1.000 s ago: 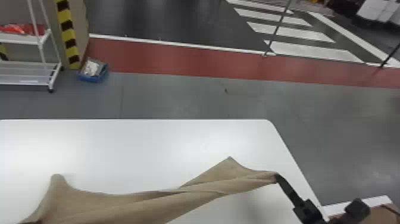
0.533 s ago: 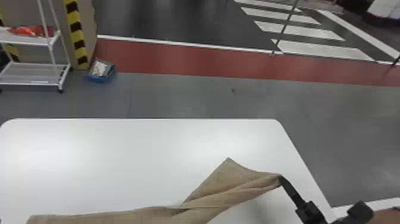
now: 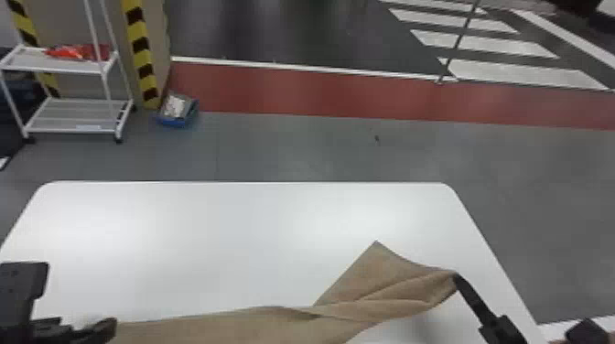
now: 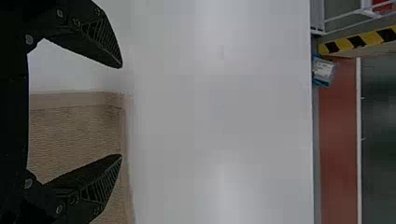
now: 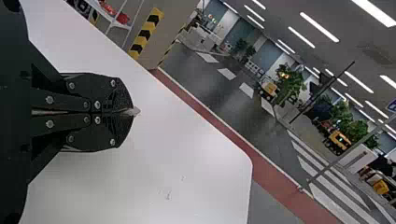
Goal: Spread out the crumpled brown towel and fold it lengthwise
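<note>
The brown towel [image 3: 256, 322] runs across the front of the white table [image 3: 206, 238], twisted toward its right end, with one corner pointing to the back. My right gripper [image 3: 455, 276] is shut on that right end; in the right wrist view the fingers of my right gripper [image 5: 133, 112] are pressed together with a small tip of cloth past them. At the front left is my left gripper [image 3: 107, 327], beside the towel's left part. Seen from its wrist, my left gripper [image 4: 121, 112] stands open, with the towel's corner [image 4: 74, 135] lying between and beneath its fingers.
Beyond the table's far edge [image 3: 247, 182] is grey floor. A white shelf cart [image 3: 68, 116] and a small blue bin [image 3: 178, 112] stand on the floor at the back left, by a pillar with yellow and black stripes.
My left gripper has come into the head view at the front left. The towel's left part, raised one second ago, has dropped lower and toward the front. The head view has shifted left.
</note>
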### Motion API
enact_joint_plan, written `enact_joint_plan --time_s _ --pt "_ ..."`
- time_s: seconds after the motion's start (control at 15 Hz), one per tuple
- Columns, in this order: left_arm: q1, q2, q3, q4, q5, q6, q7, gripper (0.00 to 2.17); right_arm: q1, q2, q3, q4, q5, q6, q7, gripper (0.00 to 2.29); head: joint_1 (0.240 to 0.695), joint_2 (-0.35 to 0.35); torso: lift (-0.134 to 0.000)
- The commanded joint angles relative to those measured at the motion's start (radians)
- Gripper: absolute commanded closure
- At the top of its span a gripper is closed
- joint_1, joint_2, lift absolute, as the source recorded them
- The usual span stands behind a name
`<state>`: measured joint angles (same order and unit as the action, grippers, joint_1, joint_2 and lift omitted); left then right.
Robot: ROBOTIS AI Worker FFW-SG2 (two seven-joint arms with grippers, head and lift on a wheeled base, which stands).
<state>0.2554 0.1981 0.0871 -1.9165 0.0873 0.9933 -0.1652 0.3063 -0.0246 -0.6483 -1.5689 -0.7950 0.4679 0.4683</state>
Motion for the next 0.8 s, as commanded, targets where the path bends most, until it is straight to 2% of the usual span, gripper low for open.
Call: enact_joint_plan --time_s 0.0,0.2,0.73 --pt "-0.058 0.0 -0.032 0.108 -0.008 -0.061 0.0 0.15 -0.003 -0.001 0.004 -0.002 0.002 -0.005 -0.003 1.87 0.695 -0.192 0.0" --pt "-0.094 0.003 -0.043 0.174 -0.034 -0.061 -0.002 0.18 -0.01 -0.001 0.002 -0.005 0.002 -0.002 -0.007 1.87 0.695 -0.193 0.0" --pt "-0.076 0.03 -0.032 0.128 -0.012 0.04 -0.036 0.27 -0.021 -0.001 0.012 -0.008 0.008 -0.002 -0.019 1.87 0.695 -0.184 0.0"
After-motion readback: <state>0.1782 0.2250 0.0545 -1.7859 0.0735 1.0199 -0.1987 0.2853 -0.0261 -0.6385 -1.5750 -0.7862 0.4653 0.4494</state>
